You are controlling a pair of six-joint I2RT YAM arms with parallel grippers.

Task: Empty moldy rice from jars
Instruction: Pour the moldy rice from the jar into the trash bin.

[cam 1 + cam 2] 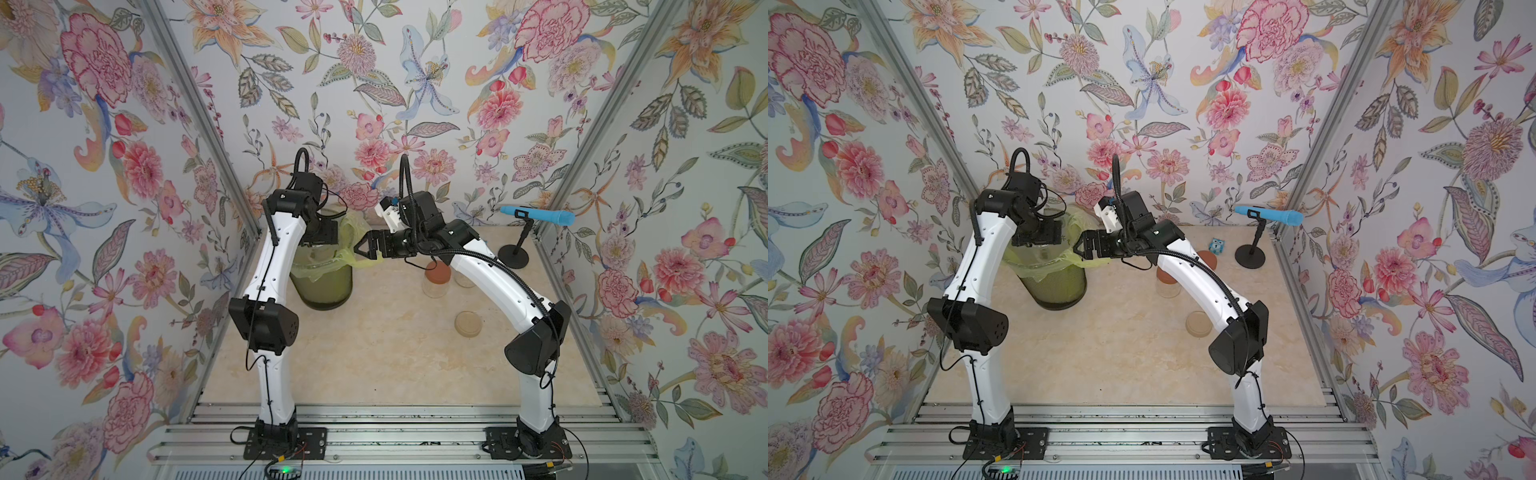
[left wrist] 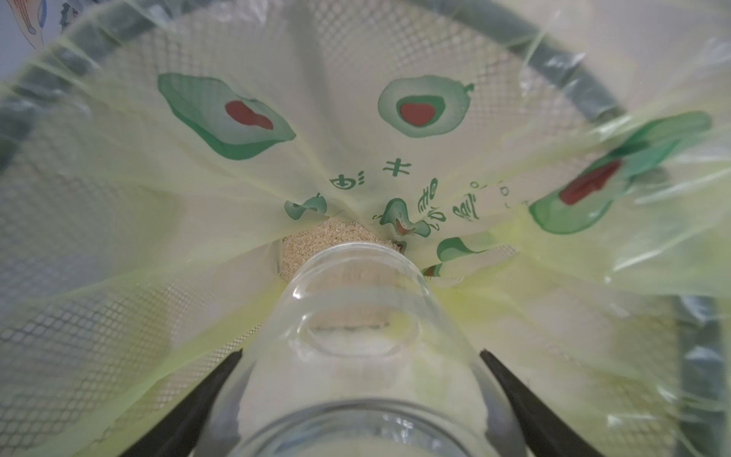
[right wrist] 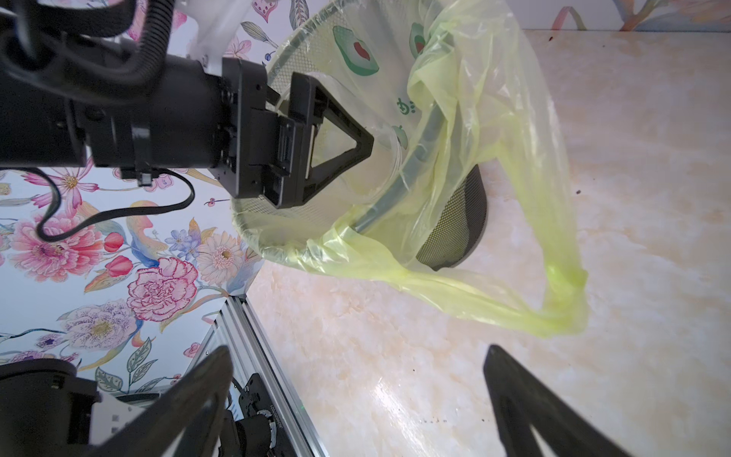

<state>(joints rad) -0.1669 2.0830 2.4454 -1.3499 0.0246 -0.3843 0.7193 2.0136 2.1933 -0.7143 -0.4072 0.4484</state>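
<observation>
Presently found the left fingers (image 2: 190, 419) clamped on either side of an open jar (image 2: 356, 300), held inside the mouth of the bin (image 2: 573, 67). Noted the jar's long axis running straight out from the wrist, base toward the fingers, mouth tipped down toward the bottom of the liner (image 2: 118, 166). Saw the rice (image 2: 316, 245) heaped there, just beyond and below the mouth; little or none visible inside the glass. Judged this jar emptied and the pour about done. Found the right fingers (image 3: 510, 387) spread wide with nothing between them, hovering over the desk (image 1: 395, 353) just outside the bin rim, beside the liner's hanging flap. Located a lidded jar (image 1: 436, 278) upright on the desk under the right forearm, a second half hidden beside it: both nearer the right arm. Noted a beige lid (image 1: 468, 324) lying loose on the desk. Judged withdrawal along the jar's own axis safest, clear of rim and liner.
</observation>
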